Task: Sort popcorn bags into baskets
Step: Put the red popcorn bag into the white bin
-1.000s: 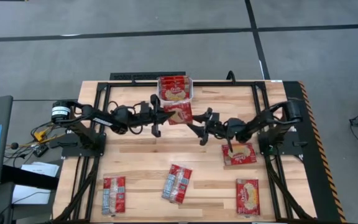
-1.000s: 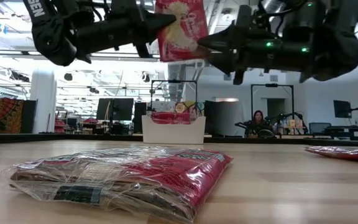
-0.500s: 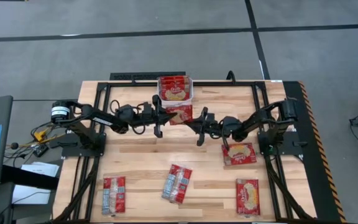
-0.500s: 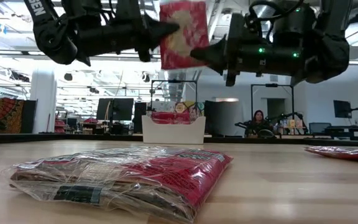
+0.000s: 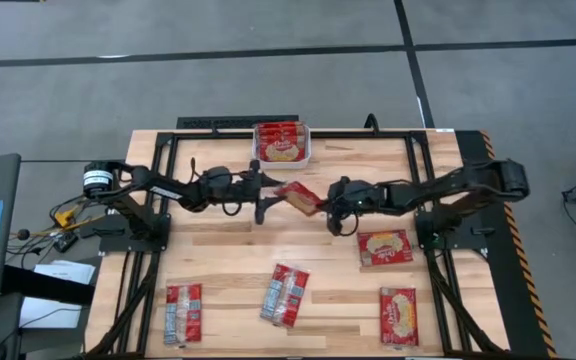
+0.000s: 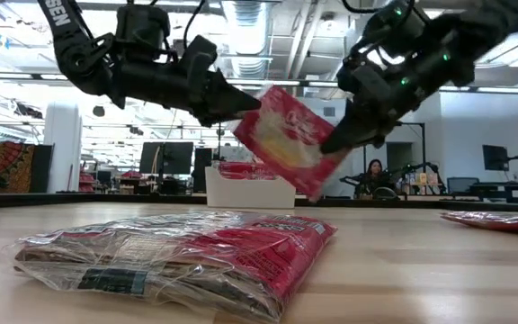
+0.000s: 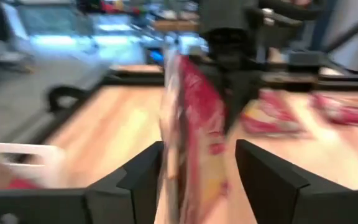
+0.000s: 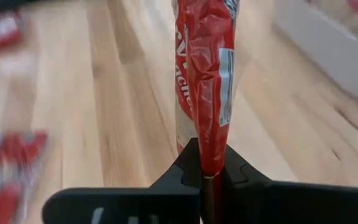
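A popcorn bag [image 5: 301, 198] hangs tilted above mid-table, just near of the white basket [image 5: 281, 144]. The right gripper [image 5: 326, 205] pinches one edge; the left gripper [image 5: 268, 193], fingers spread wide, straddles the other edge. Four bags lie nearer

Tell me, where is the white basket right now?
In the high view the basket sits at the table's far edge, mid-width, holding bags; the lifted bag hangs just before it.

Both arms reach inward, left end effector [image 5: 268, 193] spread, right end effector [image 5: 324, 204] clamped.
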Controlling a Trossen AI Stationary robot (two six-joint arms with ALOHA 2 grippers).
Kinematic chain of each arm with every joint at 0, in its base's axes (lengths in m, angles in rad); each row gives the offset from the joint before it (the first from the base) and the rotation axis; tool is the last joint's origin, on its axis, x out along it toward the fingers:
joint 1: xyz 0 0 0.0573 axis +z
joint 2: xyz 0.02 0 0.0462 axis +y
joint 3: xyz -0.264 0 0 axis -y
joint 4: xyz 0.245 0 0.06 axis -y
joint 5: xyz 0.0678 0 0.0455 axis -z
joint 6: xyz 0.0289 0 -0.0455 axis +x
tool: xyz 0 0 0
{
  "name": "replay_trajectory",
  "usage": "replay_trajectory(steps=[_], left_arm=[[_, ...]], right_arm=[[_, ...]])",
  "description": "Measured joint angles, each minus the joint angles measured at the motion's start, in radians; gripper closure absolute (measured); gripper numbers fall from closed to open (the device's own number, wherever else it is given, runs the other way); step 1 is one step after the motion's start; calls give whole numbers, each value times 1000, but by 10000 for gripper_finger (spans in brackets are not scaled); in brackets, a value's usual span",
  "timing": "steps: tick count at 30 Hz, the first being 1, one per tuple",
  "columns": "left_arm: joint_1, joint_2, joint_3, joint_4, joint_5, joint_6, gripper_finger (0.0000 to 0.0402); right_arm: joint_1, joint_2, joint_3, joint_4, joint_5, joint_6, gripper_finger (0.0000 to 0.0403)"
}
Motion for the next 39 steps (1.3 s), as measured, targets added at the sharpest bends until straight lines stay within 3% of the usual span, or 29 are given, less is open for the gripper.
replay_trajectory(steps=[5, 10, 13, 16, 19, 22, 29, 39], left_arm=[[1, 0, 140, -294, 137, -26, 213], [-9, 0, 303, -631, 143, 70, 233], [-10, 0, 357, -725, 145, 99, 262], [-10, 0, 397, -801, 156, 104, 324], [-10, -1, 406, -833, 189, 130, 384], [-12, -1, 406, -852, 203, 151, 392], [-19, -2, 406, -851, 124, 163, 397], [49, -27, 404, -756, -39, 220, 399]], right_arm=[[5, -15, 129, -317, -56, -75, 384], [28, 26, 244, -476, -69, -133, 383], [50, 57, 300, -508, -65, -163, 384], [65, 69, 329, -545, -45, -163, 381], [80, 67, 331, -544, -37, -163, 368], [91, 45, 332, -564, 8, -165, 355], [104, -1, 326, -609, 100, -117, 332], [125, -50, 328, -664, 480, 8, 301]])
